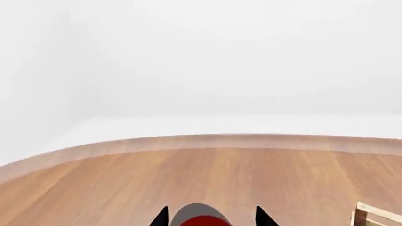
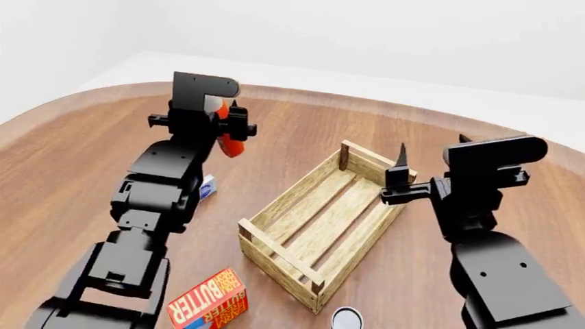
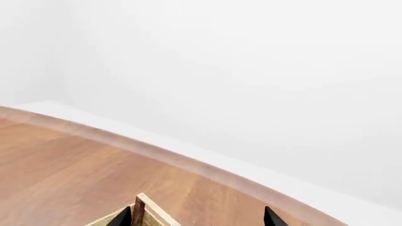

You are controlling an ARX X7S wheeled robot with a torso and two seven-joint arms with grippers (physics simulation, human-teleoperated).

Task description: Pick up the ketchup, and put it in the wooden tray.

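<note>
Above table [image 2: 82,151], left gripper [image 2: 229,130] apparently clamps ketchup [image 2: 231,146].

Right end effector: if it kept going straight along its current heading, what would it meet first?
The right end effector seems to have a free path: beyond the wooden tray corner lie only bare table and its edge, though depth is unclear.

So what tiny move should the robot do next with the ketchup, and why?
Probably carry it sideways toward the wooden tray. The left pincer seems shut on the ketchup, which is lifted above the table but not over the tray; the tray sits to its right, with nothing inside. The right pincer hovers open at the tray's far end.
</note>
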